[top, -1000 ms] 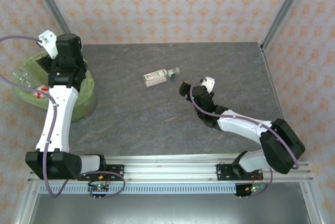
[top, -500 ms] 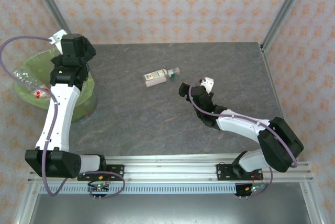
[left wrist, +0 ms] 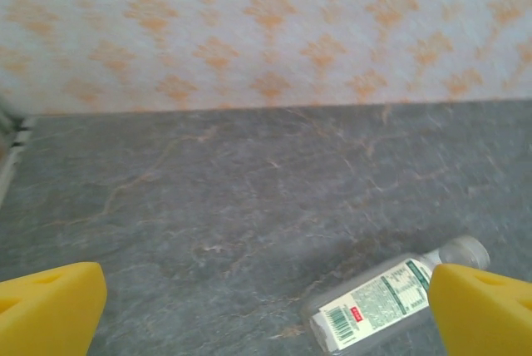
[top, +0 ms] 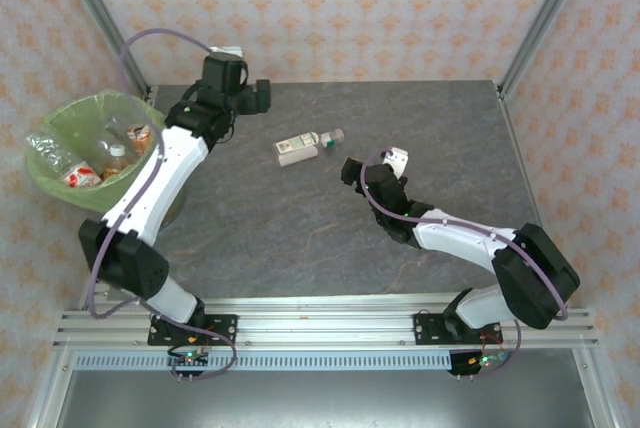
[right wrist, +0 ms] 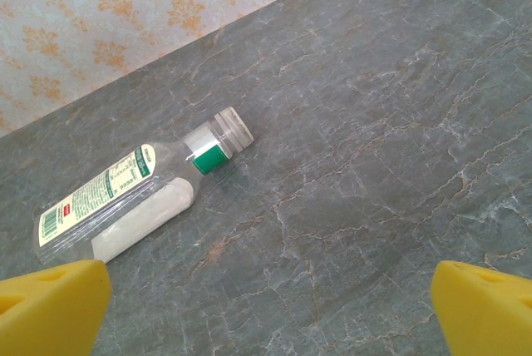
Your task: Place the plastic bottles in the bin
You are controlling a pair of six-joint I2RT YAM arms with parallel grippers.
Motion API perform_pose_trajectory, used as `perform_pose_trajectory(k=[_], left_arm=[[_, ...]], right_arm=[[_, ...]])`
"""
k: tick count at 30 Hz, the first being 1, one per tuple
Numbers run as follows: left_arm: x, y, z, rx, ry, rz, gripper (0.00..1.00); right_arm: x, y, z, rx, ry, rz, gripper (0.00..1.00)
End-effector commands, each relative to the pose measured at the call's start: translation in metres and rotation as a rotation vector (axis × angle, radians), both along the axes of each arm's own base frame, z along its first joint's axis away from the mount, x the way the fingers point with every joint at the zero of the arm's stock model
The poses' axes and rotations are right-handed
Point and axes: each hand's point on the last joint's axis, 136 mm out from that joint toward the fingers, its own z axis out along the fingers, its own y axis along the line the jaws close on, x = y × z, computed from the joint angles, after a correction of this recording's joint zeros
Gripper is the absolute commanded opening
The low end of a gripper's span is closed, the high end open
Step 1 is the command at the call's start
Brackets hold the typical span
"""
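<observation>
Between the two tools, on the grey table [top: 430, 128], one last bottle [top: 303, 147] lies on its side. It is clear, with a white-green label, and its neck end is the nearer to the right tool [top: 349, 170]. It sits just ahead of that tool, off toward its left finger. It is also ahead of the left tool [top: 257, 98], near that tool's right finger, whose yellow pad [left wrist: 482, 306] overlaps the bottle's neck end in the left wrist view. Both tools have their fingers spread wide apart and hold nothing; neither touches the bottle.

Well to the left of the left tool, at the table's edge, the bin [top: 60, 120] with its lime-green bag already holds several bottles [top: 115, 158], orange-brown and red labels among them. Judging from this, the task is nearly done. As far as the table shows, only the one bottle is left to be grasped and carried over, and either tool looks placed to take it.

Some things are unclear. The count in the bin cannot be fixed: the bottles overlap, the clear plastic blends with the bag, and the left arm covers part of the bin's side. In the right wrist view a white mass lies along the last bottle. Whether it is the label's back, the contents, or a second bottle pressed against it cannot be told. The table under the arms is hidden.
</observation>
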Motion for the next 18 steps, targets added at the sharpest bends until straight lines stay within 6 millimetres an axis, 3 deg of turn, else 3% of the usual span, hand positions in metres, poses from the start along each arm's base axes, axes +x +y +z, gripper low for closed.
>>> perform_pose_trajectory(k=[1, 9, 10, 18], left_arm=[[0.008, -0.027, -0.011, 0.102, 0.054, -0.137, 1.00], [0.028, -0.051, -0.075, 0.201, 0.245, -0.306, 1.00], [0.032, -0.052, -0.092, 0.213, 0.293, -0.310, 1.00], [0.048, -0.069, -0.146, 0.232, 0.455, -0.400, 1.00]], right_arm=[[-0.003, -0.009, 0.005, 0.008, -0.008, -0.026, 0.99], [-0.007, -0.012, 0.002, -0.003, 0.004, -0.027, 0.99], [-0.007, -0.012, 0.001, -0.004, 0.005, -0.027, 0.99], [-0.008, -0.015, 0.004, -0.009, 0.000, -0.031, 0.99]])
